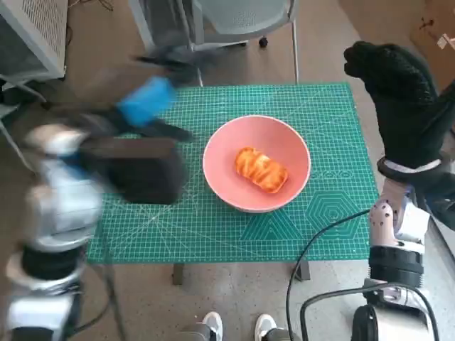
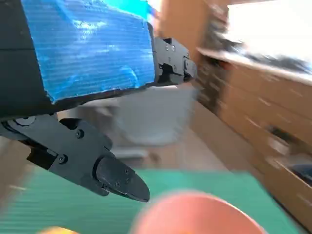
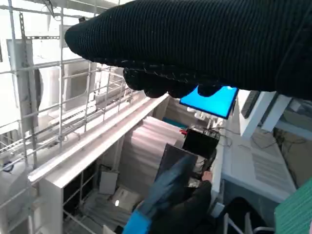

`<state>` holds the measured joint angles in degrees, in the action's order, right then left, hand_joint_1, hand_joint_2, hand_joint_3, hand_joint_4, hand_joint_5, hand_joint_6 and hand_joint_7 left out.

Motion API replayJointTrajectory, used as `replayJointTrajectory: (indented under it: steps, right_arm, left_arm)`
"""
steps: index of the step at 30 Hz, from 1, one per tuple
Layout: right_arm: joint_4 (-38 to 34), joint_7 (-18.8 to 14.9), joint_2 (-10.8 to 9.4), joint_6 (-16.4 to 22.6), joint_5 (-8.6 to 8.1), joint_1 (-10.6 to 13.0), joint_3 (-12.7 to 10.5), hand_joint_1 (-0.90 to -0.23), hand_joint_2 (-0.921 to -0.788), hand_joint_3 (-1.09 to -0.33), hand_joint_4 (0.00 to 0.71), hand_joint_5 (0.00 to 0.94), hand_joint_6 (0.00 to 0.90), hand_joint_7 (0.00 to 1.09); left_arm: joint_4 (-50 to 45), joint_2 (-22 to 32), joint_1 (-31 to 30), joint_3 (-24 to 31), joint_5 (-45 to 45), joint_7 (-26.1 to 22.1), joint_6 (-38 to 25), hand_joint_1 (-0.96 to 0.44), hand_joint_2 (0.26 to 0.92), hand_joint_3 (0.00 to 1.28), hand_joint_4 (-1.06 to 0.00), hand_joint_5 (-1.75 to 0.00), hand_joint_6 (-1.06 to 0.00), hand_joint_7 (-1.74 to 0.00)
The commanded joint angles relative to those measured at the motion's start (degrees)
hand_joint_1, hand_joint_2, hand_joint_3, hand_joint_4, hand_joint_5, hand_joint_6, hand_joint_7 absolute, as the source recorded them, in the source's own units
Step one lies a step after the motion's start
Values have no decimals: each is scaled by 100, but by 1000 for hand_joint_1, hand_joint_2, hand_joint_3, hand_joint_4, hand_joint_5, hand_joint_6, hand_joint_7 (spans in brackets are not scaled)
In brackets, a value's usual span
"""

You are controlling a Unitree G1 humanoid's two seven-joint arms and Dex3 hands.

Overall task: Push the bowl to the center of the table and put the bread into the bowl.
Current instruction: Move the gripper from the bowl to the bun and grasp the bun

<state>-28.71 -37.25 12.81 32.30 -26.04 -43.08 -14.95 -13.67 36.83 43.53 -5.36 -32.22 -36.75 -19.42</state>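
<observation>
Bread [image 1: 261, 170] lay inside the pink bowl [image 1: 220, 153], a little to the right of the bowl's middle, and the bowl stood about in the center of the green cutting mat [image 1: 334, 206] that covered the table. No finger touched the bread or the bowl. The left hand [image 1: 146, 103] was over the far left part of the mat, blurred in the head view, with its blue tape turned up; its black fingers [image 2: 117, 180] were spread apart and held nothing, and they pointed to the right, across the table. In the left wrist view the pink rim of the bowl [image 2: 195, 214] showed below the fingers, apart from them. The right hand [image 1: 398, 92] in the black glove was raised at the far right corner of the table, well apart from the bowl. It carried nothing that I could see, but if its fingers were apart or curled, I could not tell; in the right wrist view the glove [image 3: 204, 44] was only a dark band. A grey chair [image 1: 234, 18] stood beyond the far edge of the table.
</observation>
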Motion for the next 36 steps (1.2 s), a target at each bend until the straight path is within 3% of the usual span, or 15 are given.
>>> replayJointTrajectory:
  steps: [1,5,13,36]
  right_arm:
    - [14,-38,-6,-76,-27,104,3,-687,-921,-710,279,2,367,4]
    - [-5,-23,-23,-76,-27,89,12,-691,-921,-710,280,2,370,5]
    - [-76,-22,-77,-22,2,65,41,-693,-921,-710,282,2,370,4]
    - [-209,-117,-7,30,13,36,28,-672,-921,-712,281,0,363,2]
  left_arm:
    - [-414,168,-306,11,-49,-301,-435,-219,724,0,1,1,-223,-39]
    - [-525,205,-528,-7,-90,-395,-741,-215,721,0,1,1,-219,-32]
    - [-30,248,-758,-130,-51,-293,-605,-223,716,0,1,1,-217,-23]
    - [3136,-229,-9,-1282,-317,218,38,-364,719,1,1,1,-169,0]
